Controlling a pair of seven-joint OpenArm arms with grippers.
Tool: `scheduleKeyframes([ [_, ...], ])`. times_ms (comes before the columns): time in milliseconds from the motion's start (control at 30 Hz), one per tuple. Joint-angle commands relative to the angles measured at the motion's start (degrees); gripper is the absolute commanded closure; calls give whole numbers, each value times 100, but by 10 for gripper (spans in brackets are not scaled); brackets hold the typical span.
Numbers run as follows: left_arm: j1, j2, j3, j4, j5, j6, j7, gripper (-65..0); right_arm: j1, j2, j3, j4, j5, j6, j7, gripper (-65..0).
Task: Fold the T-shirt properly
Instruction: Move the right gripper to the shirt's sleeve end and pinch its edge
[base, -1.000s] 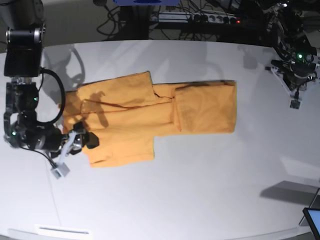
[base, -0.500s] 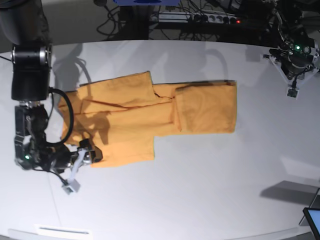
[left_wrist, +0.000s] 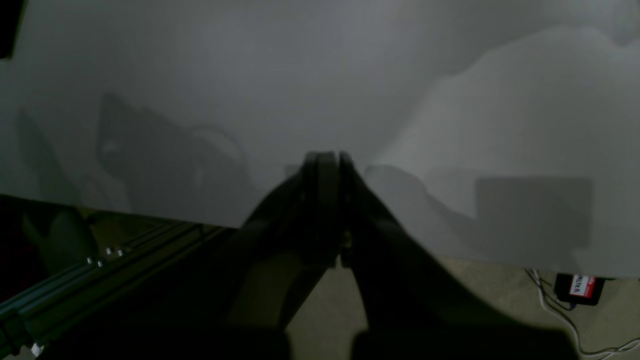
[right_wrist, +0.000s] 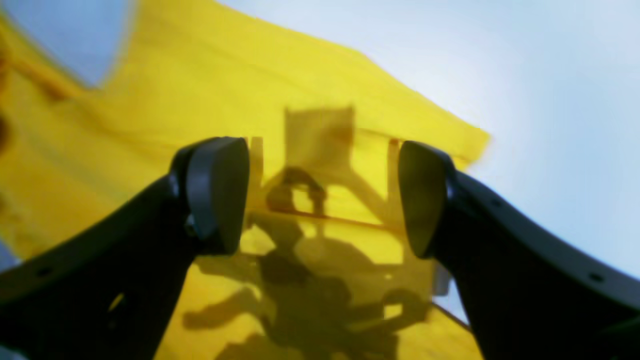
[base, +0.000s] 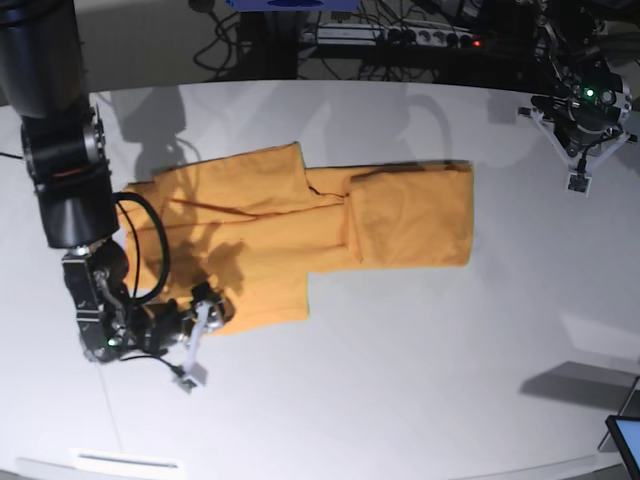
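Lying on white table (base: 400, 380), T-shirt (base: 300, 235), cables (base: 400, 40) apparently behind

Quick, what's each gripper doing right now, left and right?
Left gripper: closed, holding nothing.
Right gripper: open over the T-shirt, holding nothing.

one T-shirt (base: 300, 225), two tools, apparently

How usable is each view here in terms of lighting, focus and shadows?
Left wrist view: dim and soft, the shut left end effector a dark blur over grey table. Right wrist view: bright but soft, the T-shirt oversaturated yellow, with end effector shadows cast on it. Base view: evenly lit and sharp, the table edge bowed, arm shadows on the cloth.
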Motion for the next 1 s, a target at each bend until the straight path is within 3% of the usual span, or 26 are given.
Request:
scheduleKeyframes([
  [0, -13, -86, -41, 114, 23, 27, -43, 0, 319, 31, 19, -36, 107, 26, 186, -447],
  [333, -39, -68, 3, 105, 23, 27, -43, 0, 688, 127, 2, -309, 98, 61, 291, -448],
  [700, -4, -68, -15, 105, 23, 27, -43, 0, 1128, 136, 2, -1724, 98, 870, 977, -448],
  [967, -4, -68, -6, 105, 23, 27, -43, 0, 1163, 250, 10, -1759, 98, 914, 1003, -448],
])
